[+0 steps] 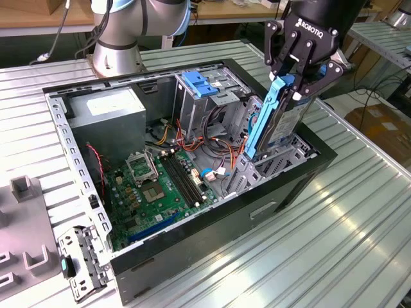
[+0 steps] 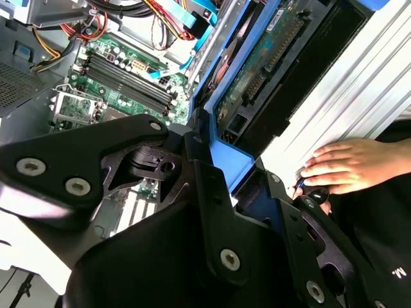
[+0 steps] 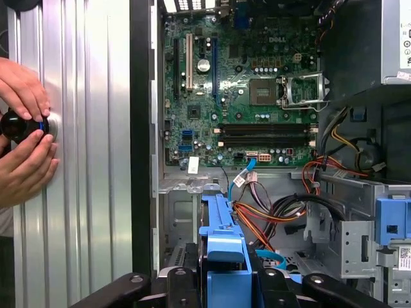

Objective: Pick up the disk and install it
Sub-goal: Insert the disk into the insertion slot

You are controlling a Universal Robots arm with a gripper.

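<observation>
We see the gripper (image 1: 294, 86) clenched on the disk (image 1: 286, 122), its black fingers (image 1: 281, 67) pinching the upper end of the blue carrier (image 1: 262, 125). The disk stands on edge and tilted, its top leaning toward the exterior view's right. Its lower end is down among the metal rails of the bay (image 1: 286, 160), at the corner of the case (image 1: 192, 260) nearest the exterior view's right. We cannot tell how deep it sits there.

The case lies open on a ribbed metal table (image 1: 334, 256). Inside it we see the motherboard (image 1: 160, 186), a grey power supply (image 1: 106, 109) and a tall cage with a blue handle (image 1: 201, 83). The cage is just beside the disk, toward the exterior view's left, and orange and red cables (image 1: 205, 138) run between them. The arm's base (image 1: 119, 45) stands on the table beyond the case. Toward the exterior view's left, grey fixtures (image 1: 26, 186) and a small bracket (image 1: 80, 263) lie beside the case.

In the second wrist view the fingers (image 2: 212, 205) close on both sides of the carrier (image 2: 225, 160), and the disk's green circuit board (image 2: 257, 70) faces the case wall. A person's hand (image 2: 340, 168) rests on the table just outside the case.

In the first wrist view two hands (image 3: 26, 170) hold a black knob (image 3: 16, 125) on the table, well apart from the disk (image 3: 221, 253), whose blue edge shows between the fingers
</observation>
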